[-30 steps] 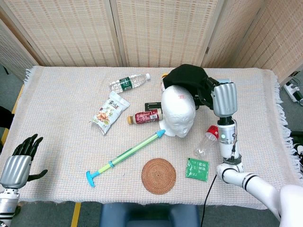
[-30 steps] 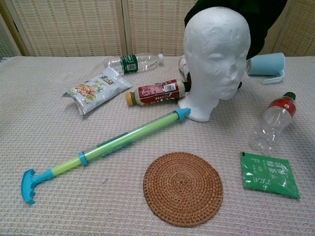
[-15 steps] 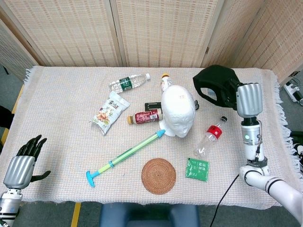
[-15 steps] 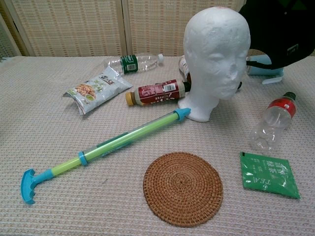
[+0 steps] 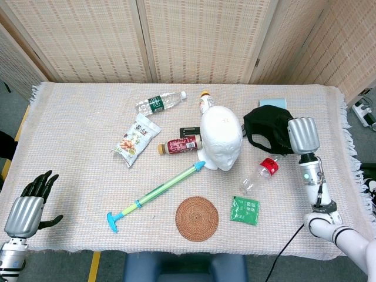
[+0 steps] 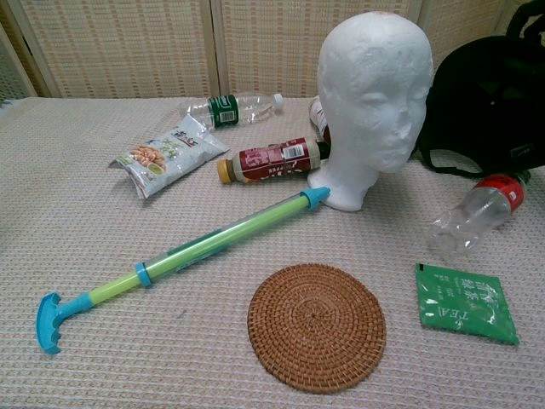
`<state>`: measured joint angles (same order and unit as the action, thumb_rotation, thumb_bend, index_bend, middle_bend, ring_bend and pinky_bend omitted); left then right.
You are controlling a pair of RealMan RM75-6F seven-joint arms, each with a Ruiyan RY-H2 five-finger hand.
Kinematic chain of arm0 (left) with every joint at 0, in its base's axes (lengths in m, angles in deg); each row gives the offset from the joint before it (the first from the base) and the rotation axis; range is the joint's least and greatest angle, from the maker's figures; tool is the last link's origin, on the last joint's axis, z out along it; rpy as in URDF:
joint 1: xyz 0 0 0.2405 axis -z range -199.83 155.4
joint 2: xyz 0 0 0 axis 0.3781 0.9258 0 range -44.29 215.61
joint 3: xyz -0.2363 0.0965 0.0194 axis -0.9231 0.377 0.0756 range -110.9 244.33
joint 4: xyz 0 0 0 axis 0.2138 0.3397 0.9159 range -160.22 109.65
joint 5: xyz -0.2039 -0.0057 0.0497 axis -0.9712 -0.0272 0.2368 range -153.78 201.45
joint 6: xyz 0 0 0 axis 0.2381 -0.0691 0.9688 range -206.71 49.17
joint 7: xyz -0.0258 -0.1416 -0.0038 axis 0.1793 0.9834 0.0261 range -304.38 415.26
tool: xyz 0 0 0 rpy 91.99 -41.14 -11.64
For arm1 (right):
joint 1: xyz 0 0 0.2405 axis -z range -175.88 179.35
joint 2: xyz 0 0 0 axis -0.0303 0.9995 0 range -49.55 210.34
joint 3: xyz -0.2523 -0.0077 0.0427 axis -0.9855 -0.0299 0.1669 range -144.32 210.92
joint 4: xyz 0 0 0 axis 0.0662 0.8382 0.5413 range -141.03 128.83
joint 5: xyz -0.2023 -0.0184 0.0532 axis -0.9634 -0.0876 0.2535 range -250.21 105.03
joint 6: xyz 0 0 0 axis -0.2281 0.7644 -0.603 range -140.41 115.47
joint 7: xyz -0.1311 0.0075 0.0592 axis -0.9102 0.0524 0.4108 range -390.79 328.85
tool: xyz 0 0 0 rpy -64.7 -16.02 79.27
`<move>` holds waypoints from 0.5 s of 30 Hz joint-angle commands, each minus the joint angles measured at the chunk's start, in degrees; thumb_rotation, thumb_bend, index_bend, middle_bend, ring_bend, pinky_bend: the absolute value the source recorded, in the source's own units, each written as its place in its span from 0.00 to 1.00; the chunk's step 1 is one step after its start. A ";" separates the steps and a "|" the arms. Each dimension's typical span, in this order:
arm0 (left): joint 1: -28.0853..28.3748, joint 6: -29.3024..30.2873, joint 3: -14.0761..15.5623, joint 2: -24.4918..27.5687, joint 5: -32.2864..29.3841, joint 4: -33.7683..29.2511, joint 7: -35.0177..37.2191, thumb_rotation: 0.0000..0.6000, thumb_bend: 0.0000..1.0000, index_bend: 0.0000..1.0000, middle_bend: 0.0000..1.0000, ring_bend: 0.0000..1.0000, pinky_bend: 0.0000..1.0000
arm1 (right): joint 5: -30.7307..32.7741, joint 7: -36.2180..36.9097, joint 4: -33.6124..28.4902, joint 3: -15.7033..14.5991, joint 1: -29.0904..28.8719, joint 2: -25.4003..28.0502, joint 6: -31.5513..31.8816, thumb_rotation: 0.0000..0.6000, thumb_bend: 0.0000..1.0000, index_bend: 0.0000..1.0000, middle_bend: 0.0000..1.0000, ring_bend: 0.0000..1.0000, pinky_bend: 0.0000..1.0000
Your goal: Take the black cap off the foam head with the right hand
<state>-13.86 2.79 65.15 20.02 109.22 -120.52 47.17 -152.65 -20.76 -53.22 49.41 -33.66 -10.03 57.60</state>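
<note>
Your right hand has carried the black fabric cap off the white foam head and lowered it toward the table's right edge; its fingers pinch the cap, so only release remains.

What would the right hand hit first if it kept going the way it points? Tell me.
Probably the screen behind the table. The right hand, holding the black cap, points forward across the table toward it, though depth is hard to judge.
</note>
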 commanded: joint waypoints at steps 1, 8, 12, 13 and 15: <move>-0.03 -0.03 0.03 0.05 -0.07 -0.26 -0.28 1.00 0.13 0.06 0.06 0.07 0.19 | 0.31 0.26 4.73 -2.18 -1.51 -2.71 -4.93 1.00 0.52 0.75 0.69 0.83 1.00; 0.06 -0.29 0.05 0.12 -0.22 -0.53 -0.57 1.00 0.13 0.06 0.06 0.06 0.19 | 2.70 -3.63 0.21 -3.55 -1.24 -0.18 -11.80 1.00 0.09 0.05 0.23 0.24 0.51; 0.15 -0.25 -0.12 0.10 -0.21 -0.32 -0.29 1.00 0.13 0.06 0.06 0.06 0.19 | 3.98 -5.91 -7.23 -3.53 0.58 4.25 -11.37 1.00 0.00 0.00 0.09 0.08 0.35; 0.18 -0.23 -0.14 0.09 -0.17 -0.23 -0.26 1.00 0.13 0.06 0.06 0.06 0.19 | 4.16 -6.32 -9.03 -3.52 1.13 5.43 -10.89 1.00 0.00 0.00 0.07 0.07 0.33; 0.20 -0.15 -0.19 0.12 -0.09 -0.11 -0.09 1.00 0.13 0.06 0.06 0.06 0.18 | 4.55 -7.50 -13.38 -3.62 2.72 8.42 -9.43 1.00 0.00 0.00 0.06 0.06 0.32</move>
<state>-13.67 2.63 64.97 20.13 109.12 -120.65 47.07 -149.20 -26.15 -61.00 45.99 -33.15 -5.82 46.80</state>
